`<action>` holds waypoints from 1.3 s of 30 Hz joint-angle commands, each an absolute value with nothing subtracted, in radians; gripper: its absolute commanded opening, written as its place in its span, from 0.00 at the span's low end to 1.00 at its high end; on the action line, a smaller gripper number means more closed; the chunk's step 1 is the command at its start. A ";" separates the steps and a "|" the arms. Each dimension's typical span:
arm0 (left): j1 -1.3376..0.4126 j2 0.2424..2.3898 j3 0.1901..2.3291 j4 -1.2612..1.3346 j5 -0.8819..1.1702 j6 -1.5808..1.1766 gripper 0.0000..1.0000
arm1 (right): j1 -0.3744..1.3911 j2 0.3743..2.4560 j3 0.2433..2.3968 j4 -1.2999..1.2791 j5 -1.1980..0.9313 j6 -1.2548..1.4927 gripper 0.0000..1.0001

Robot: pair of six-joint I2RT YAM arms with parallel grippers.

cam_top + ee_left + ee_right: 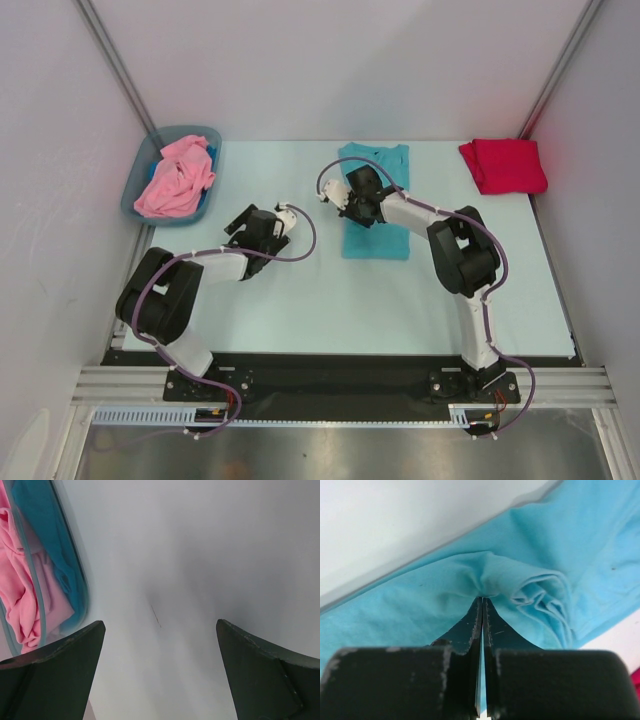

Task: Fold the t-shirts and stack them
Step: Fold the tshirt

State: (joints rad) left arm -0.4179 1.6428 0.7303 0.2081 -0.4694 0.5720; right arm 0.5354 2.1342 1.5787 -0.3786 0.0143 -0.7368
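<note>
At mid-table, right gripper (482, 599) clamped on the teal shirt (420, 605), left gripper (160, 622) wide and empty: drag your fold over low and smooth.

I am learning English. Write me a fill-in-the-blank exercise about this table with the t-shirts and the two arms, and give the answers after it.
1. The pink t-shirt lies in the grey-blue bin at the far ____ corner of the table.
2. The right jaws are ____ on a fold of the teal t-shirt.
3. The left jaws stand ____ and hold nothing.
4. The red t-shirt lies folded at the far ____ corner.

Answers: left; shut; open; right.
</note>
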 commanded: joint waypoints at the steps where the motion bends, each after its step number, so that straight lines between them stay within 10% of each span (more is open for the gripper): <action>1: -0.413 1.640 0.761 0.236 -0.477 0.543 1.00 | 0.541 2.135 1.623 -0.296 0.054 -0.768 0.00; 39: -0.413 1.644 0.749 0.236 -0.474 0.552 1.00 | 0.517 2.221 1.658 -0.054 0.111 -0.847 0.00</action>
